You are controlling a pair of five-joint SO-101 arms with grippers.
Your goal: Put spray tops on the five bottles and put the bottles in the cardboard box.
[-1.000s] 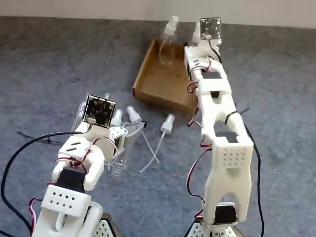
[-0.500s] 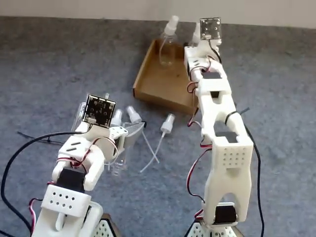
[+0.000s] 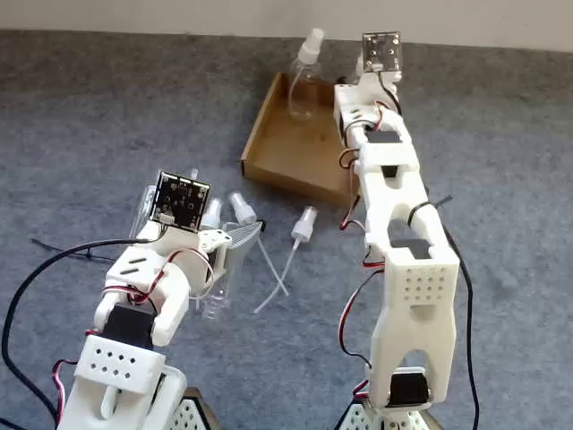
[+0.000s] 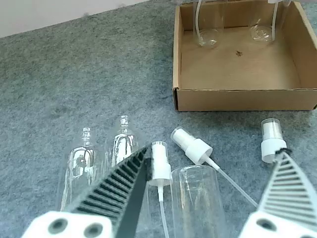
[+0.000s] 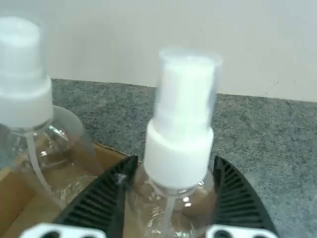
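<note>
high view: the box (image 3: 269, 148) sits on grey carpet (image 3: 89, 116) at the far side. the right arm (image 3: 394, 197) stretches out to the box's far right corner. the other capped bottle (image 3: 304, 85) stands upright in the box at its far wall. nearer, the left gripper (image 3: 235, 237) hovers over a cluster of clear bottles lying on the carpet. one loose spray top (image 3: 304, 224) lies just in front of the box, between the two arms.

left wrist view: the left gripper (image 4: 214, 158) is spread wide, holding nothing. an open bottle (image 4: 198, 198) lies between its jaws, untouched. two more open bottles (image 4: 81, 163) (image 4: 121, 146) lie side by side just beyond the dark jaw. three spray tops rest near them: one (image 4: 159, 163) by the dark jaw, one (image 4: 190, 145) tilted beside it, one (image 4: 271, 140) by the pale jaw. beyond them stands the box (image 4: 237, 99), with two bottles upright at its back wall.

right wrist view: the right gripper (image 5: 173, 166) is opening around a bottle (image 5: 181, 134), a jaw beside each shoulder. this bottle has its spray top on and stands upright. the other capped bottle (image 5: 25, 99) stands just beside it, over the box's floor (image 5: 12, 193).
</note>
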